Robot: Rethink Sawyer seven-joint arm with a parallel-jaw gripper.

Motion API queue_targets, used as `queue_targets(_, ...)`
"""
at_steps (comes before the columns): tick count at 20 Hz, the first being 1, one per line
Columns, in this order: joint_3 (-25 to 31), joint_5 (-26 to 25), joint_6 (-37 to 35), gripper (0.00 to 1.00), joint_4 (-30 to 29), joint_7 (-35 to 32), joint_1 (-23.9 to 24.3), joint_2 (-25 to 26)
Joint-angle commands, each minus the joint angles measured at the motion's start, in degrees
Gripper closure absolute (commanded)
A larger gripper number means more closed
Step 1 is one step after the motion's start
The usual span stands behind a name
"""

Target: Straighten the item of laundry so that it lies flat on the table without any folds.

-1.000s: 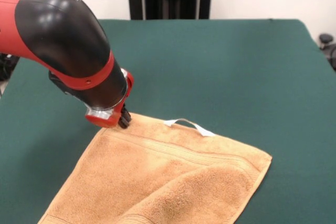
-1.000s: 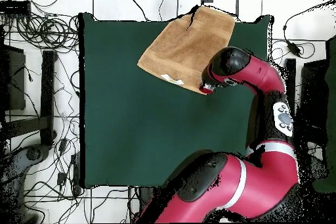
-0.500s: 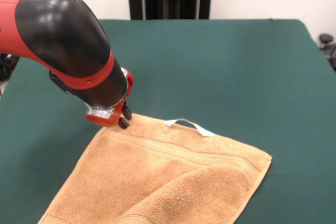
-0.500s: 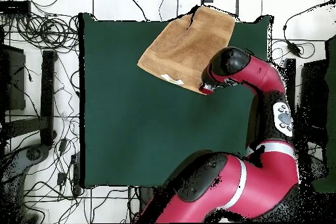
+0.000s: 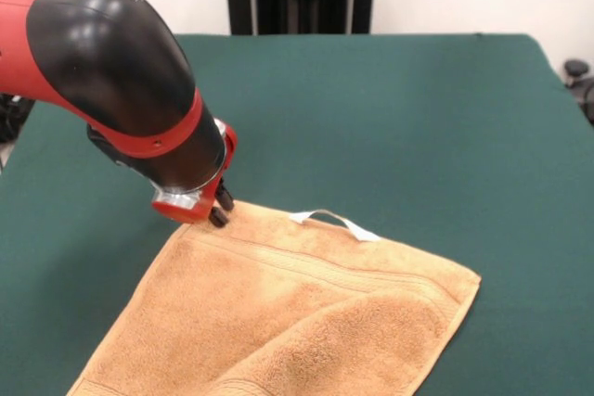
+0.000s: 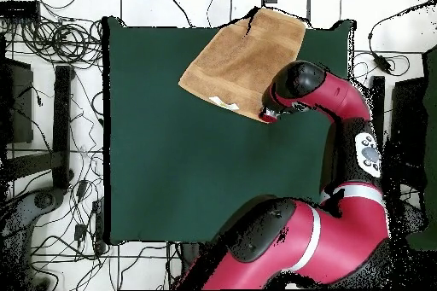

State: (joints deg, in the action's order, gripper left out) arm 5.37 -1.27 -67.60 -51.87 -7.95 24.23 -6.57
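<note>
While your tool (image 5: pixel 220 211) sits on the towel (image 5: pixel 278 312) corner, its state hidden from you, the towel at the counter (image 5: pixel 390 108) edge keeps a folded-over layer to open.

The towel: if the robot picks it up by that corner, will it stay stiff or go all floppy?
Probably floppy. The towel is soft looped cloth and already drapes in a fold over itself, so it would likely hang limp from the hand. It looks light, and its fuzzy surface may drag on the table rather than slide easily.
</note>
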Motion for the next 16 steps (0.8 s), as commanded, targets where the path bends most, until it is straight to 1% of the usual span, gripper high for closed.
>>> queue_targets(1, 2.06, -6.63, 14.52, 0.00, -5.86, -8.34, -0.71, 13.05)
queue_targets(11, 2.38, -6.11, 13.63, 0.00, -5.41, -8.08, -0.41, 13.31)
queue_targets(16, 0.91, -6.72, 7.38, 0.00, -1.87, -7.99, -1.90, 13.88)
